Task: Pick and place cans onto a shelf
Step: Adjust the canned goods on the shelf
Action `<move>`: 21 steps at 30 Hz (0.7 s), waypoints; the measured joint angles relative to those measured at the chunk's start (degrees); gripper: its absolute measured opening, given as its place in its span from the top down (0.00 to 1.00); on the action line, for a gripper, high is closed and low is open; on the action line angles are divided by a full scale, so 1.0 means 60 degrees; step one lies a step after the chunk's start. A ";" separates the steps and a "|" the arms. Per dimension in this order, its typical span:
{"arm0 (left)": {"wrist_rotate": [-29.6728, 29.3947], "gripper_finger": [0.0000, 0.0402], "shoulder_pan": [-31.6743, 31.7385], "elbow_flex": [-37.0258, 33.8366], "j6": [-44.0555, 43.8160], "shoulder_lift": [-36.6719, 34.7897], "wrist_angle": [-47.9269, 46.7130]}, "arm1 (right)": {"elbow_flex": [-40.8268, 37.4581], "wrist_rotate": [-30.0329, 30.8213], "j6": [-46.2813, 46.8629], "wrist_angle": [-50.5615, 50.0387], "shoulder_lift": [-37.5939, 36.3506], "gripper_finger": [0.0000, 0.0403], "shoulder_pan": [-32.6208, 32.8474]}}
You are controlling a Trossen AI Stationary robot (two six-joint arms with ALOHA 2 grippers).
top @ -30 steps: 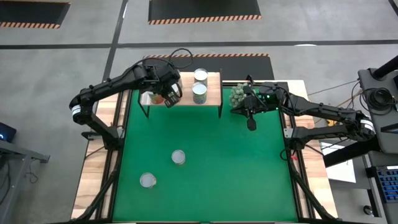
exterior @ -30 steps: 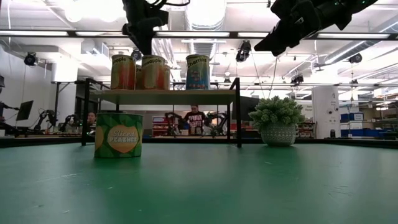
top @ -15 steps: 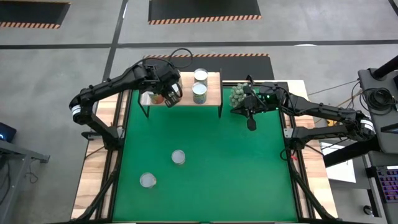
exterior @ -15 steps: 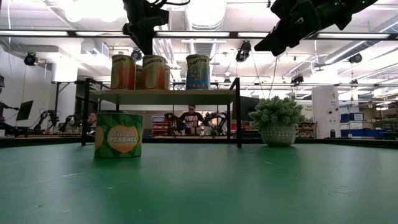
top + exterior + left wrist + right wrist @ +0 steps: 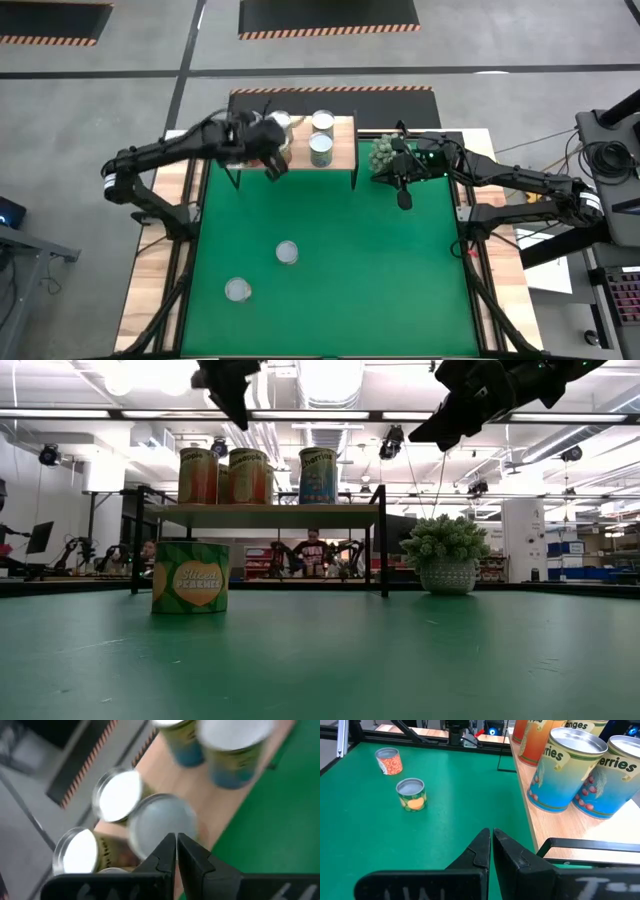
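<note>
A: Where is the shelf (image 5: pixel 340 150), and what does it look like?

B: Upper centre of the high view, at the far edge of the green mat (image 5: pixel 330 250). It is a pale wood board on thin black legs. In the low view (image 5: pixel 265 514) the board stands raised clear of the mat.

A: What cans are on it?

B: The high view shows two blue cans (image 5: pixel 321 148) with silver tops one behind the other near the board's middle, and more cans towards its left end, partly hidden by the left arm. The low view shows orange-labelled cans (image 5: pixel 248 476) at upper left of centre and a blue one (image 5: pixel 318 475) to their right, all upright.

A: What cans are off the shelf?

B: Two stand on the mat in the lower left part of the high view, one (image 5: pixel 287 253) near the middle and one (image 5: pixel 237 290) lower and further left. Both are upright and well apart from each other. In the low view a green can (image 5: pixel 190 576) with an orange label stands left of centre.

A: What about the left gripper (image 5: pixel 272 165)?

B: It hangs above the left part of the shelf. Its wrist view shows the fingers (image 5: pixel 192 857) pressed together, holding nothing, with silver tops below them.

A: And the right gripper (image 5: pixel 403 198)?

B: It sits just right of the shelf, beside the plant (image 5: pixel 382 155). Its fingers (image 5: pixel 480 847) are pressed together and empty.
</note>
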 joint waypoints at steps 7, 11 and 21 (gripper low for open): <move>-0.1542 1.00 -0.2458 -0.2368 0.0164 -0.1162 0.2268 | 0.0000 0.0006 0.0500 0.0000 0.0000 0.98 0.0001; -0.1352 1.00 -0.3983 -0.4499 0.1401 -0.2108 0.4564 | 0.0000 0.0032 0.0877 0.0044 0.0004 0.98 0.0001; 0.1071 1.00 -0.5465 -0.9172 0.5375 -0.3926 1.1780 | 0.0537 0.1526 0.2010 0.0850 0.0097 0.98 0.0022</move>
